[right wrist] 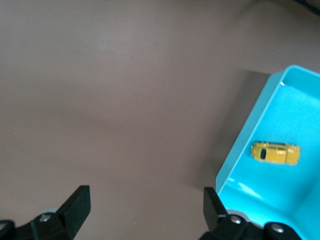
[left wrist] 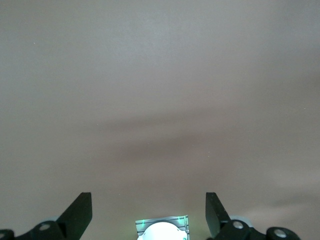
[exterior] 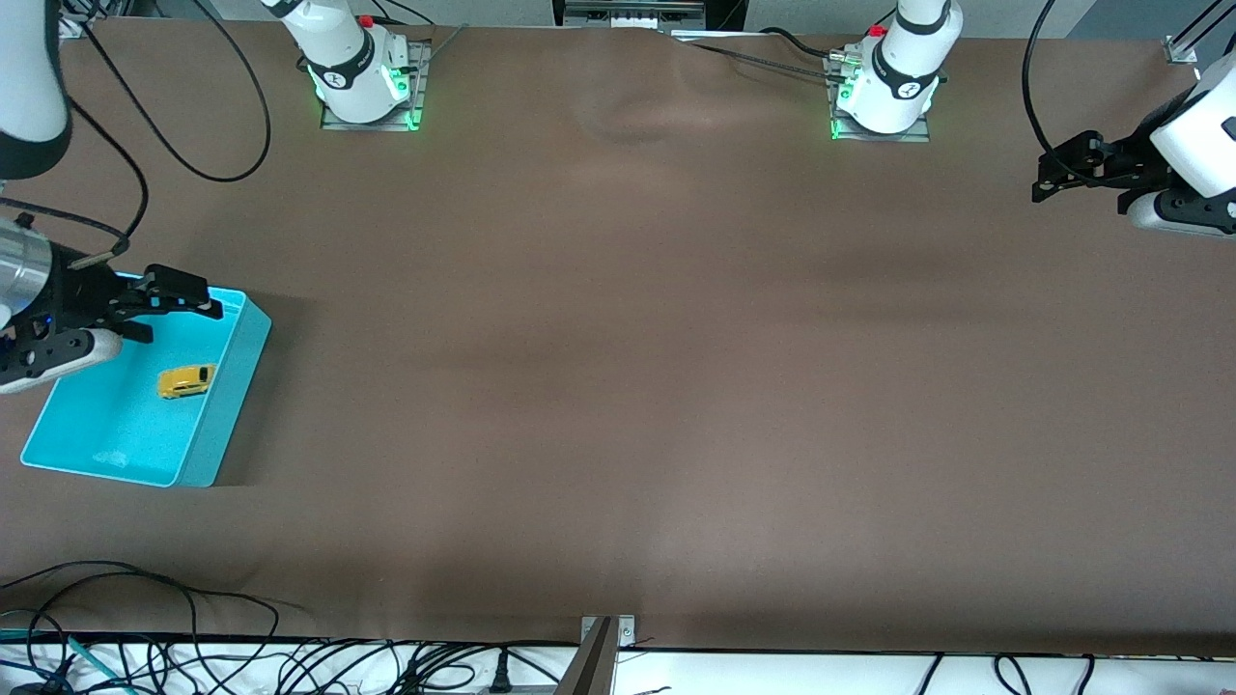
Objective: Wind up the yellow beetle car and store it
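Observation:
The yellow beetle car (exterior: 185, 380) lies on its wheels in the cyan bin (exterior: 235, 378) at the right arm's end of the table. It also shows in the right wrist view (right wrist: 275, 152), inside the bin (right wrist: 243, 142). My right gripper (exterior: 195, 295) hangs open and empty over the bin's edge farthest from the front camera, apart from the car. In its own view the right gripper (right wrist: 145, 195) has bare table between the jaws. My left gripper (exterior: 1054, 174) waits open and empty over the left arm's end of the table, and in its own view (left wrist: 148, 200) it holds nothing.
The brown table cloth (exterior: 618, 367) spreads between the arms. The two arm bases (exterior: 367, 87) (exterior: 884, 97) stand along the edge farthest from the front camera. Loose cables (exterior: 193, 656) and a metal bracket (exterior: 606, 632) lie at the edge nearest to it.

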`<act>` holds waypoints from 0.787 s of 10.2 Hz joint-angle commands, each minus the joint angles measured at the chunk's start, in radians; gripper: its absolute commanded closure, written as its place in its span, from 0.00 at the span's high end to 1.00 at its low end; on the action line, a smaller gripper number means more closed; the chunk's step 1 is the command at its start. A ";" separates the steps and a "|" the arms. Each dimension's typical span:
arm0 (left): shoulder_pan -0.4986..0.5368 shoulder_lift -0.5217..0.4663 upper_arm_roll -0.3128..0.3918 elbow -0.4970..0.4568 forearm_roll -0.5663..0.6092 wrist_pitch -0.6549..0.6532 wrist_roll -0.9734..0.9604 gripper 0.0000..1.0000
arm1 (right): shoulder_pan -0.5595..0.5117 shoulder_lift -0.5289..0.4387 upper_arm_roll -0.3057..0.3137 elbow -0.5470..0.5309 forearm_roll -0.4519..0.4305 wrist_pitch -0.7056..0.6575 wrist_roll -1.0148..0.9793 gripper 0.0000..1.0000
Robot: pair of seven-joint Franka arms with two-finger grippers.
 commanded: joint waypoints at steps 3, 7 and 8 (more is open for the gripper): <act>-0.001 0.013 0.003 0.029 -0.014 -0.021 0.017 1.00 | 0.020 -0.213 0.036 -0.243 -0.065 0.070 0.320 1.00; -0.001 0.013 0.003 0.029 -0.014 -0.021 0.017 1.00 | 0.013 -0.288 0.120 -0.296 -0.099 0.047 0.498 1.00; -0.001 0.012 0.003 0.029 -0.014 -0.021 0.017 1.00 | 0.008 -0.293 0.117 -0.296 -0.098 0.044 0.498 1.00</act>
